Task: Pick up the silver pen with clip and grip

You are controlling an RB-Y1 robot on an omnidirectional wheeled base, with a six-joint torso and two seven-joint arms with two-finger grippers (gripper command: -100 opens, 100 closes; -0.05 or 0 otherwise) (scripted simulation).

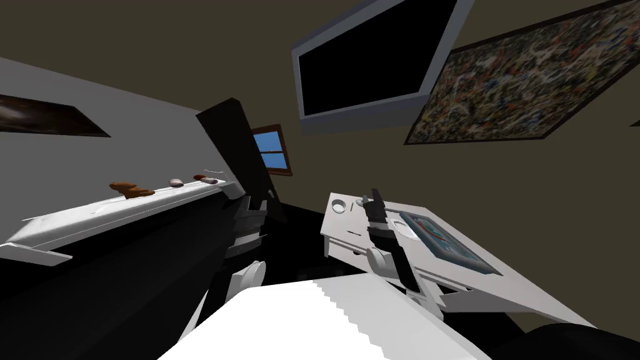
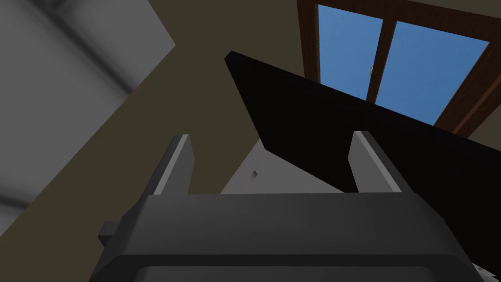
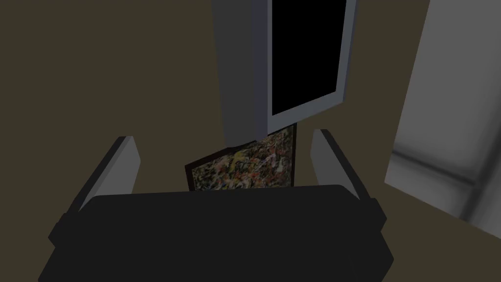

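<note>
On my right a white desk (image 1: 528,292) bears a round white dish (image 1: 339,205) and a flat blue-patterned pad (image 1: 447,244); a long white shelf (image 1: 125,215) holds a brown lump (image 1: 131,189).

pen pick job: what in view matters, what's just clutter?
Job: right gripper, open, over the white desk; pen too small to make out.
Clutter: white dish, flat teal panel on the desk; brown figure, pebbles on the long white shelf; left gripper, open, idle.
</note>
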